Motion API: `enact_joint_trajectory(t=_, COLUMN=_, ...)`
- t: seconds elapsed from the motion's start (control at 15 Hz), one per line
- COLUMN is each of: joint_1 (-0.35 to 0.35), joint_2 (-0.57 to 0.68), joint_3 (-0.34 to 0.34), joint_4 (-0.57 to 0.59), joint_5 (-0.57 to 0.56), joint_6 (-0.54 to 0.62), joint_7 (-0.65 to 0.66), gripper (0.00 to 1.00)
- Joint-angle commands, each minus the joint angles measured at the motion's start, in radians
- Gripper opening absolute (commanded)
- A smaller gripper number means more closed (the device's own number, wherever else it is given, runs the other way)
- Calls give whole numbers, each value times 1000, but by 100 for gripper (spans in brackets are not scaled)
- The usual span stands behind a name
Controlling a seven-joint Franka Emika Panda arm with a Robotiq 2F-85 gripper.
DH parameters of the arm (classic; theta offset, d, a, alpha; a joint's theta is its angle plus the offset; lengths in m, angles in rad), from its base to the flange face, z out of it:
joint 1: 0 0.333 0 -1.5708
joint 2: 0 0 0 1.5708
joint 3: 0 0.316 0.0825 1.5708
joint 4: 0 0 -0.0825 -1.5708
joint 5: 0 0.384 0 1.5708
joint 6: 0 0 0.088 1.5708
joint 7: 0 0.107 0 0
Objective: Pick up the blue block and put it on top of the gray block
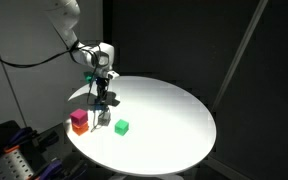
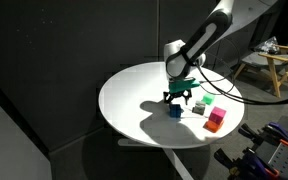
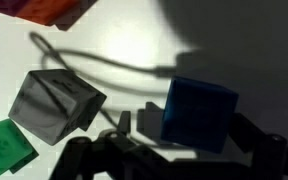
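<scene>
The blue block (image 3: 197, 113) sits on the white table, between my gripper's (image 3: 169, 140) dark fingers and close to the right one. The fingers are spread wider than the block, so the gripper is open around it. The gray block (image 3: 54, 105) lies a short way to its left, apart from it. In both exterior views the gripper (image 1: 102, 100) (image 2: 177, 103) hangs low over the blue block (image 2: 174, 111), with the gray block (image 1: 104, 120) (image 2: 197, 109) beside it.
A green cube (image 1: 122, 127) (image 2: 208, 100) (image 3: 4, 150) lies near the gray block. A magenta cube stacked on an orange one (image 1: 79, 121) (image 2: 216, 120) stands close by. The round white table (image 1: 174, 110) ends close beside them.
</scene>
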Motion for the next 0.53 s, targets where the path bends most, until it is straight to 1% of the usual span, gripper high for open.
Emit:
enact_joint_trajectory(t=0.0, joint_1=12, joint_2=12, joint_3=-13, joint_4=28, joint_5=-19, joint_6=-19, joint_7=25, gripper=100)
enact_joint_trajectory(t=0.27, joint_1=13, joint_2=17, joint_3=-13, joint_4=32, joint_5=-19, joint_6=-21, joint_7=25, gripper=100)
enact_joint_trajectory(t=0.33, joint_1=13, joint_2=19, joint_3=-14, joint_4=34, joint_5=-19, joint_6=-22, joint_7=25, gripper=81)
enact_joint_trajectory(t=0.47, joint_1=12, joint_2=21, joint_3=-13, joint_4=36, joint_5=-18, joint_6=-24, joint_7=24, gripper=66)
